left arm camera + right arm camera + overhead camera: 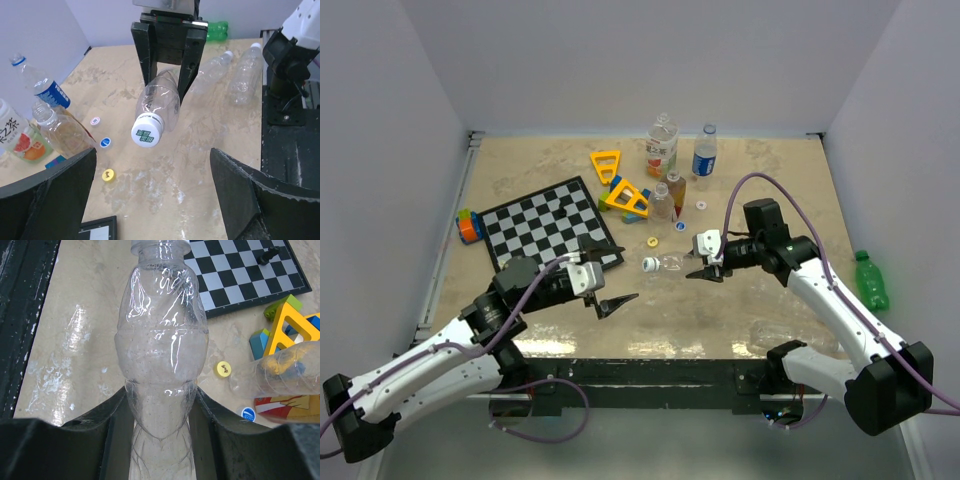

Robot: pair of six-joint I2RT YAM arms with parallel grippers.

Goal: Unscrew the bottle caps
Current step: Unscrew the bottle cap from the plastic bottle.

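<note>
The white cap (148, 131) sits on the neck of a clear bottle (159, 102), held level over the middle of the tabletop (170, 195). The right fingers (95, 440) clamp the bottle's lower body from both sides. The left fingers (55, 200) are spread wide and hold nothing. The cap faces the gap between them and touches neither. A loose yellow cap (108, 175) lies on the tabletop nearby.

Chessboard (548, 222) left of bottles (662, 148) (frames (630, 200) between)
</note>
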